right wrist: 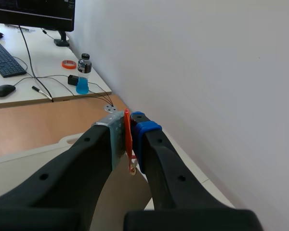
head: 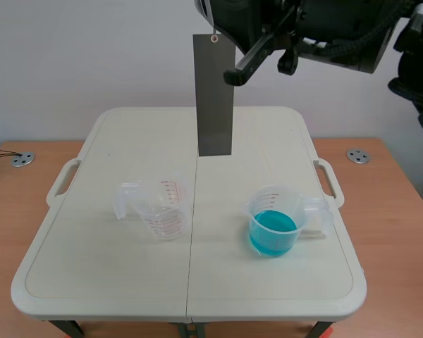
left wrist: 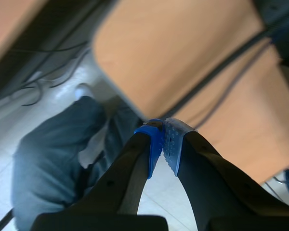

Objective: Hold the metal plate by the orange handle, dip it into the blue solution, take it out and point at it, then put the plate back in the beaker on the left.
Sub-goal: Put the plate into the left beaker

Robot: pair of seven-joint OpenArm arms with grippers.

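Your scene camera faces the table (head: 99,282) head-on, right wrist close behind the right gripper (right wrist: 129,130) (same table beneath), left one floorward.

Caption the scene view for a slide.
Right end effector holds metal plate aloft; empty beaker and blue-solution beaker stand on table.

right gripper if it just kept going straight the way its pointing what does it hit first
Most likely the white wall: the right gripper, shut on the orange handle, points just past the wooden desk at it, with nothing seen between. Depth is hard to judge.
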